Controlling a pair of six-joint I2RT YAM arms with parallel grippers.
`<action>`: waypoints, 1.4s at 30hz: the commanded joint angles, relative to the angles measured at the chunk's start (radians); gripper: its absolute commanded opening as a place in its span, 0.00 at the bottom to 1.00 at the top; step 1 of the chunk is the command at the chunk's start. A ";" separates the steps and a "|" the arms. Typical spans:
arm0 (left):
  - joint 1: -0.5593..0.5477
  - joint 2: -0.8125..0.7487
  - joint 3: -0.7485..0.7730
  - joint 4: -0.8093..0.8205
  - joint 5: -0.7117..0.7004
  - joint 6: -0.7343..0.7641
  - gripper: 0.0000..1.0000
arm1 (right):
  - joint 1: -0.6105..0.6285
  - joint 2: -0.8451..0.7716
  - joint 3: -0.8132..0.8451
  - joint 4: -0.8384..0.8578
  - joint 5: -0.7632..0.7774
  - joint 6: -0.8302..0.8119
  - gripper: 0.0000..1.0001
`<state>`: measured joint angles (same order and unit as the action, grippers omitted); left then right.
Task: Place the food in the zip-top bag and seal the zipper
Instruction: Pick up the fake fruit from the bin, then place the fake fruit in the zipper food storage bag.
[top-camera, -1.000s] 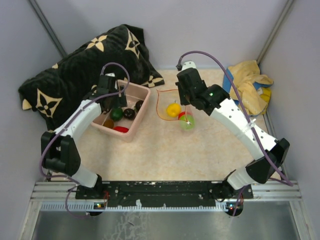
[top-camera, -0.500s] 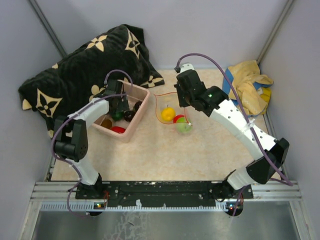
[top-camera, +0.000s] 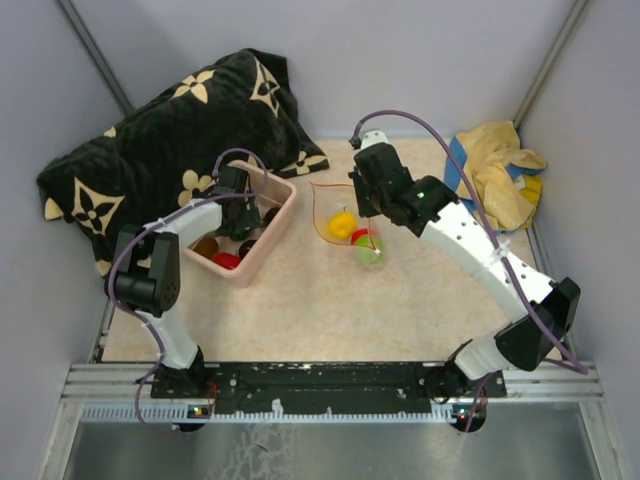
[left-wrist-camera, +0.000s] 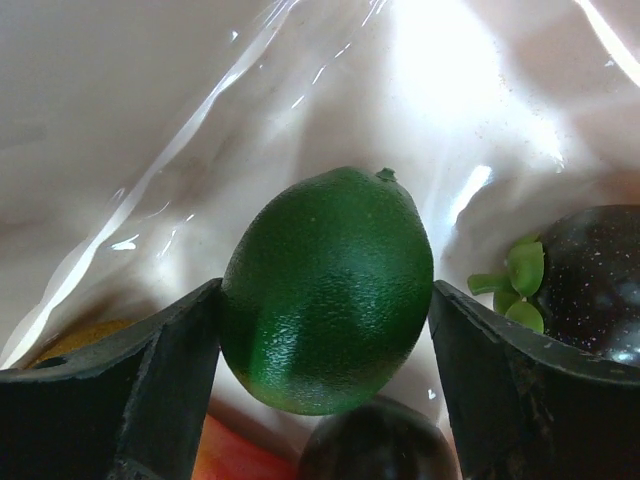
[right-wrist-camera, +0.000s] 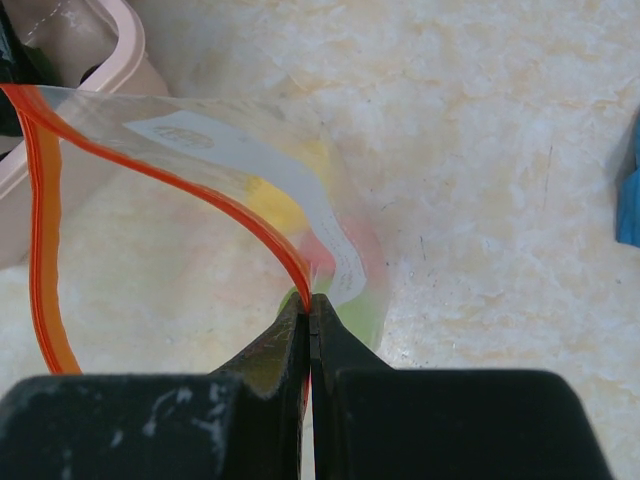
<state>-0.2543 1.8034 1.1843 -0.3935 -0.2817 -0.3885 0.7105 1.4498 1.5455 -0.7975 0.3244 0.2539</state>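
Observation:
The zip-top bag (top-camera: 345, 220) lies mid-table with its mouth open, holding a yellow (top-camera: 343, 224), a red (top-camera: 360, 237) and a light green fruit (top-camera: 370, 252). My right gripper (top-camera: 368, 212) is shut on the bag's orange-red zipper strip (right-wrist-camera: 150, 162); in the right wrist view the right gripper (right-wrist-camera: 312, 305) pinches it and holds that edge up. My left gripper (top-camera: 238, 213) is down in the pink tub (top-camera: 284, 222). In the left wrist view the left gripper (left-wrist-camera: 325, 335) has its open fingers (left-wrist-camera: 150, 390) on both sides of a dark green lime (left-wrist-camera: 325, 280).
The tub also holds a dark purple fruit with green leaves (left-wrist-camera: 590, 280), another dark one (left-wrist-camera: 380, 445), a red one (left-wrist-camera: 240, 455) and an orange one (left-wrist-camera: 85, 338). A black patterned cushion (top-camera: 170, 120) lies back left. A yellow cloth (top-camera: 500, 165) lies back right.
My left gripper has moved down into the tub and is closing round the green lime. The tub has shifted a little. The right gripper still holds the bag's edge.

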 joint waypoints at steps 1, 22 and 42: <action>0.007 0.023 0.012 0.040 0.013 0.003 0.84 | -0.005 -0.049 -0.004 0.049 -0.014 -0.003 0.00; 0.005 -0.358 -0.042 0.002 0.211 0.067 0.45 | -0.005 -0.073 -0.011 0.029 0.018 0.010 0.00; -0.221 -0.800 -0.211 0.328 0.608 0.323 0.43 | -0.005 -0.073 0.001 0.012 0.029 0.039 0.00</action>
<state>-0.4175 1.0672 1.0119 -0.2401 0.2241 -0.1707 0.7105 1.4220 1.5124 -0.8005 0.3378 0.2836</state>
